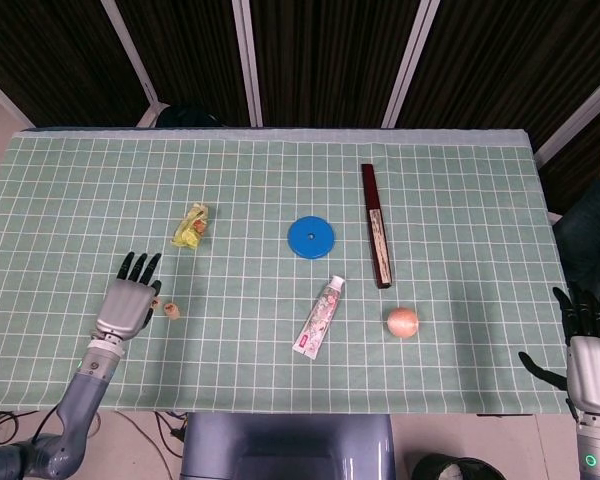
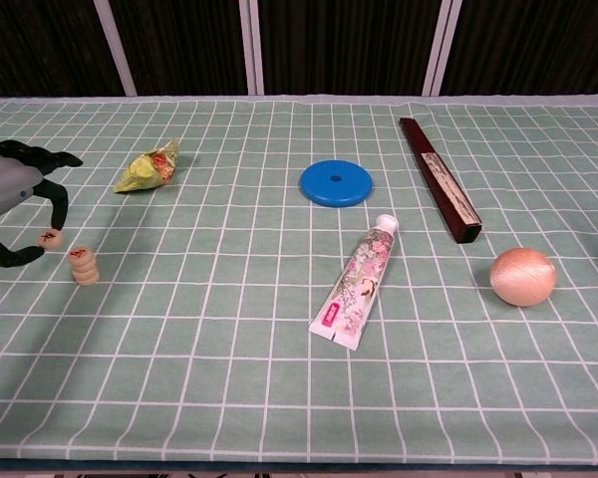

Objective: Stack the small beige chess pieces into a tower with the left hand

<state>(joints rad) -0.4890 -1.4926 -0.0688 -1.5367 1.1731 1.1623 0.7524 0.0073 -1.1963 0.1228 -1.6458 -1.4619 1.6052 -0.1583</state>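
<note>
A short stack of small beige chess pieces point(image 2: 85, 267) stands on the green checked cloth at the left; the head view shows the same stack point(image 1: 173, 311). My left hand point(image 2: 18, 199) hovers just left of it, pinching one more beige piece point(image 2: 49, 238) between thumb and a finger, slightly above and left of the stack's top. From the head view the held piece shows at the left hand's fingers. My right hand point(image 1: 590, 362) rests off the table's right front corner, fingers apart, holding nothing.
A yellow-green wrapped packet point(image 2: 149, 166) lies behind the stack. A blue disc point(image 2: 336, 183), a toothpaste tube point(image 2: 358, 281), a dark long box point(image 2: 439, 178) and a peach ball point(image 2: 522, 275) lie from the middle to the right.
</note>
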